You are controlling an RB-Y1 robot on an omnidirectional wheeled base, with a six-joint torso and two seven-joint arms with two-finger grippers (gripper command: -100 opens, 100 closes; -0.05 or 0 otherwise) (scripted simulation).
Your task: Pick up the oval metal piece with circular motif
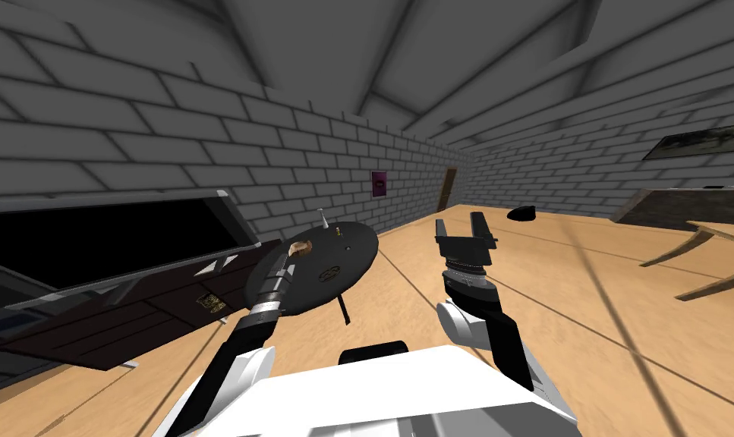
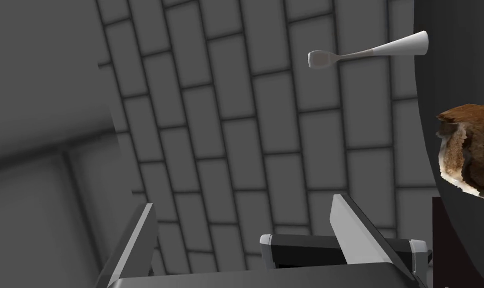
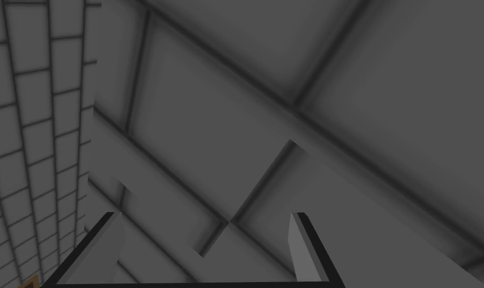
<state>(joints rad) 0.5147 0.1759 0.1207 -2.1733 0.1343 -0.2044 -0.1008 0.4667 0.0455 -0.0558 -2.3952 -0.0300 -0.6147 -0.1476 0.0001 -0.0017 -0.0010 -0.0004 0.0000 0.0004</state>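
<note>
A small dark oval piece with a ring pattern [image 1: 329,273] lies on the round dark table [image 1: 357,262]. A brown chunk of bread [image 1: 302,248] sits near the table's rim, and a pale, thin-stemmed object stands at the far edge. My left gripper [image 1: 291,255] is in the air, short of the oval piece. In the left wrist view its fingers [image 2: 353,232] stand open and empty, with the bread [image 2: 466,155], pale object and table rim [image 2: 453,75] off to one side. My right gripper [image 1: 460,226] is raised to the right of the table, open and empty [image 3: 203,245].
A framed black screen [image 1: 92,243] leans on a low dark wooden cabinet [image 1: 130,319] left of the table. A black object [image 1: 522,214] lies on the wooden floor further off. Dark furniture [image 1: 691,205] stands at the right. Brick walls enclose the room.
</note>
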